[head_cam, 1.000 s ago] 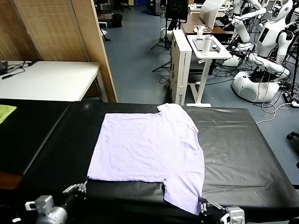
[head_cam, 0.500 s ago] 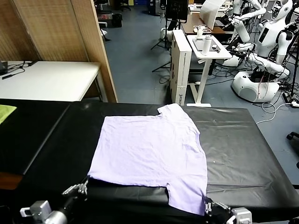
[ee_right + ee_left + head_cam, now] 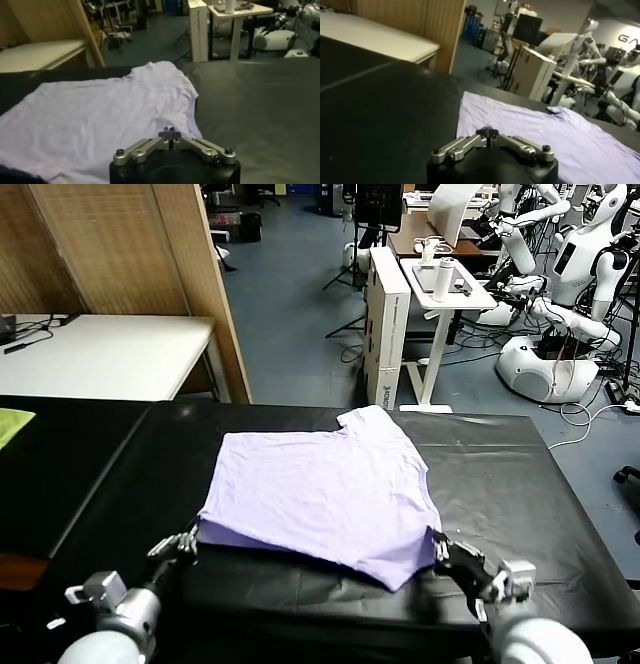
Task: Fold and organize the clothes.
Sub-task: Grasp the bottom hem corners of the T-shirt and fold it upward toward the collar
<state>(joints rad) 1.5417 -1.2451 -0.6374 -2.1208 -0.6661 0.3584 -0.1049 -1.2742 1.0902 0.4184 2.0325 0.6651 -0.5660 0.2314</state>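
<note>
A pale lavender short-sleeved T-shirt of thin soft fabric (image 3: 325, 489) lies spread on the wide black padded table (image 3: 520, 484), plain side up, its neck end toward the right and its near edge raised off the surface. The left gripper (image 3: 186, 544) sits at the shirt's near left corner, its fingers clenched on the fabric edge; in the left wrist view the two metal finger links meet at one point (image 3: 489, 133) with lavender cloth pinched there and the rest of the shirt (image 3: 570, 135) stretching away from it. The right gripper (image 3: 440, 550) holds the near right corner in the same way, pressed shut on the edge; the right wrist view shows its links closing together (image 3: 170, 133) right at the shirt's edge, the garment (image 3: 105, 120) spreading beyond toward the far side. Between the two grippers the near edge hangs in a shallow curve, casting a shadow on the table. A yellow-green cloth (image 3: 12, 424) lies at the table's far left, well apart from the shirt.
</note>
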